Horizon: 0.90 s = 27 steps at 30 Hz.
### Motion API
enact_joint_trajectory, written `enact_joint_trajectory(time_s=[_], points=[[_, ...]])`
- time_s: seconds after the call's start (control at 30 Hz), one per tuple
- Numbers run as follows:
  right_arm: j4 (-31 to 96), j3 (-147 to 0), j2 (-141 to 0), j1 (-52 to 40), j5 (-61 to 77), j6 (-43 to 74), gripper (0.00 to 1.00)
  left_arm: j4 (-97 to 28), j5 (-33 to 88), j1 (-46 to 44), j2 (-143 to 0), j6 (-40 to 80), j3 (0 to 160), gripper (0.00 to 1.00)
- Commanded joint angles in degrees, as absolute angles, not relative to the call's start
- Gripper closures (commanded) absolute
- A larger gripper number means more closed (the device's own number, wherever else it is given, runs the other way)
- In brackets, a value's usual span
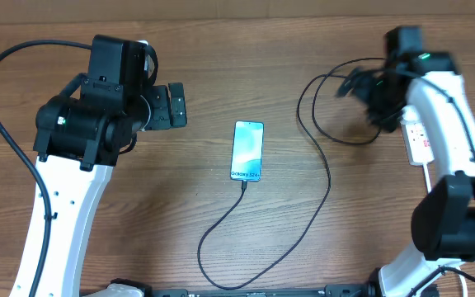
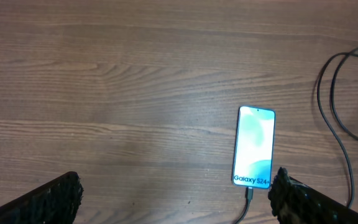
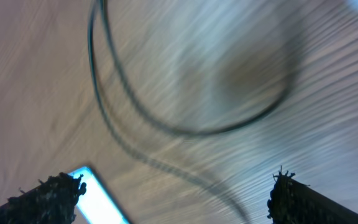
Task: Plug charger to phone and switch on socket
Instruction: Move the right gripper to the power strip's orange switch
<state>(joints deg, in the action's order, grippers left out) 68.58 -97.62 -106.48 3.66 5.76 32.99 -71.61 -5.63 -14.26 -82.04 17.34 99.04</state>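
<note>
The phone (image 1: 247, 151) lies flat mid-table with its light blue screen up. The charger cable (image 1: 316, 210) has its tip in the phone's near end and runs in a wide loop toward the right. The tip shows plugged in in the left wrist view (image 2: 249, 194), below the phone (image 2: 253, 146). My left gripper (image 1: 171, 106) is open and empty, left of the phone and apart from it (image 2: 173, 198). My right gripper (image 1: 369, 97) is open above the cable loops (image 3: 135, 106), and its view is motion-blurred. The white socket strip (image 1: 420, 142) lies partly under the right arm. The charger's plug is hidden.
The phone's bright edge shows at the lower left of the right wrist view (image 3: 101, 199). The left arm's black supply cable (image 1: 7, 140) curves along the table's left side. The arm bases stand at the near edge.
</note>
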Motion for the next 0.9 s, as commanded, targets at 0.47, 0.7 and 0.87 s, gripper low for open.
enact_joint_trajectory(time_s=[0.47,0.7,0.87], points=[[58.2,-98.7,-105.8,20.3,-10.4,29.9,0.00,-71.6,-6.0,-14.7,-82.4,16.3,99.5,0.00],[47.0,-88.7,-105.9,20.3,0.3,18.0,0.00,-71.6,-6.0,-14.7,-82.4,16.3,99.5,0.01],[43.7,-85.8,-105.9,20.3,0.3,17.5,0.00,-71.6,-6.0,-14.7,-82.4,16.3,99.5,0.00]])
